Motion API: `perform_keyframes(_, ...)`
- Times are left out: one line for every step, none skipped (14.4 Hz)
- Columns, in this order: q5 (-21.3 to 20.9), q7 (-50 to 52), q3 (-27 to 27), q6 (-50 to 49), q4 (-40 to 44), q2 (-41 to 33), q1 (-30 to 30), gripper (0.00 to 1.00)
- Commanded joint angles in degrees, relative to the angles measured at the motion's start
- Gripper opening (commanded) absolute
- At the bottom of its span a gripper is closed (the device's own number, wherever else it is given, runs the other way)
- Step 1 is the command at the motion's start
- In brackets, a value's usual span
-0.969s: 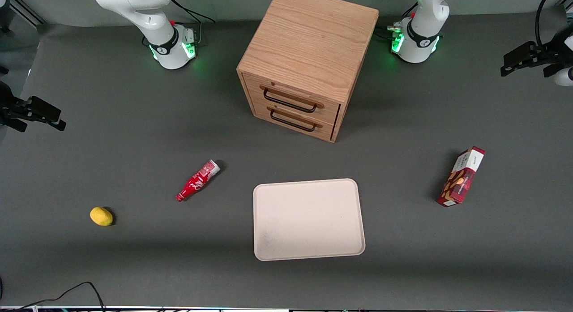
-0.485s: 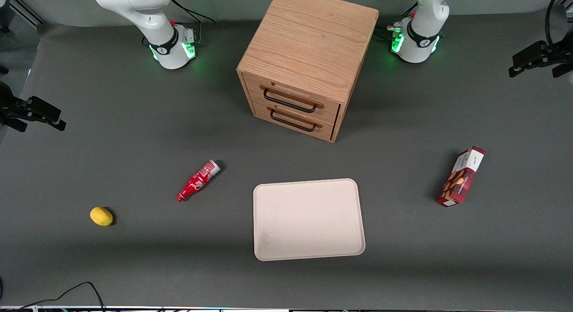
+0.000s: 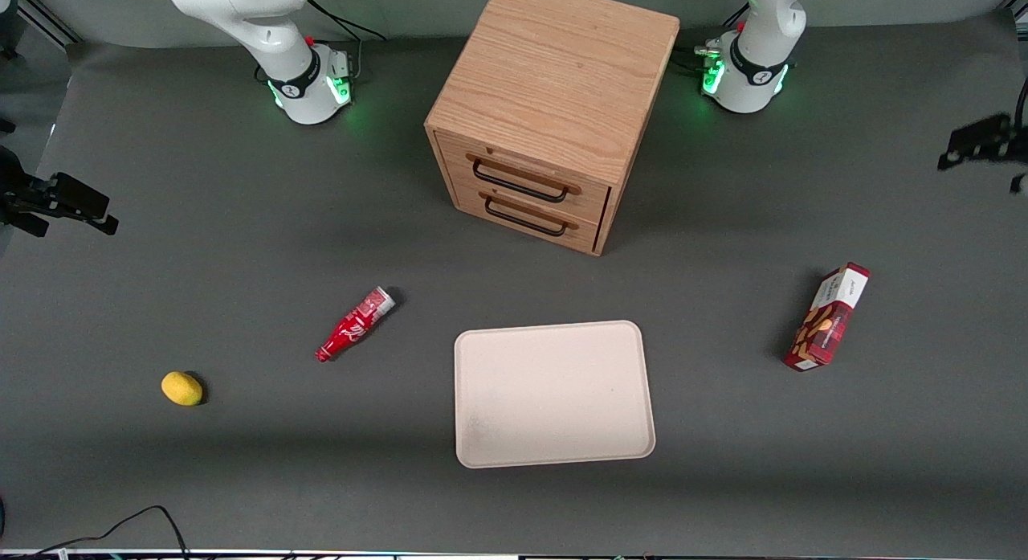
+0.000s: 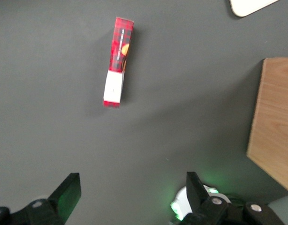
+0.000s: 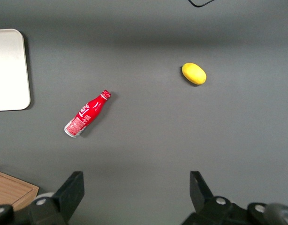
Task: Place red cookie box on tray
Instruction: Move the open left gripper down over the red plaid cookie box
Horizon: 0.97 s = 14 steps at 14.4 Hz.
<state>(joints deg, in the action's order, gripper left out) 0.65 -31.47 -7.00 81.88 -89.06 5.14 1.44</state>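
Note:
The red cookie box (image 3: pixel 827 317) lies flat on the grey table toward the working arm's end, its white end panel pointing away from the front camera. It also shows in the left wrist view (image 4: pixel 118 61). The cream tray (image 3: pixel 554 393) sits nearer the table's middle, well apart from the box, with nothing on it; one corner of the tray (image 4: pixel 249 5) shows in the wrist view. My left gripper (image 3: pixel 976 142) hangs above the table at the working arm's end, farther from the front camera than the box. Its fingers (image 4: pixel 71 187) stand open and hold nothing.
A wooden two-drawer cabinet (image 3: pixel 554 102) stands farther from the front camera than the tray. A small red bottle (image 3: pixel 353 324) and a yellow lemon (image 3: pixel 181 388) lie toward the parked arm's end. The working arm's base (image 3: pixel 747 70) stands beside the cabinet.
My left gripper has moved nearer to the front camera and outward toward the working arm's end of the table. The box, tray and other things have not moved.

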Motion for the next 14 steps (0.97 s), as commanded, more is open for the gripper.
perform_keyframes(0.23, -6.31, -0.56, 8.17, -3.02, 4.95, 0.14, 1.0)
perform_keyframes(0.58, -7.45, -0.56, 12.91, -6.09, 5.84, 0.22, 1.0)
perform_keyframes(1.28, -8.07, -0.56, 18.0, -9.69, 6.45, 0.23, 1.0)
perform_keyframes(2.68, -8.16, -0.56, 22.84, -12.95, 7.07, 0.23, 1.0)
perform_keyframes(3.65, -8.25, -0.47, 27.15, -15.76, 7.95, 0.23, 1.0)
perform_keyframes(3.83, -9.12, -0.47, 30.76, -17.71, 8.91, 0.14, 1.0)
perform_keyframes(4.36, -9.92, -0.38, 33.67, -18.94, 10.31, 0.14, 1.0)
perform_keyframes(4.62, -10.36, -0.3, 35.79, -19.48, 11.89, 0.05, 1.0)
perform_keyframes(4.62, -10.62, -0.21, 37.37, -19.57, 13.48, -0.04, 1.0)
perform_keyframes(4.62, -10.63, -0.12, 38.78, -20.01, 14.36, -0.12, 1.0)
perform_keyframes(4.62, -10.63, -0.03, 41.06, -21.23, 14.89, -0.21, 1.0)
perform_keyframes(4.71, -10.63, -0.03, 44.04, -22.89, 15.16, -0.21, 1.0)
perform_keyframes(4.71, -10.63, 0.14, 47.37, -24.3, 16.03, -0.21, 1.0)
perform_keyframes(5.06, -10.63, 0.75, 49.67, -24.84, 17.0, -0.21, 1.0)
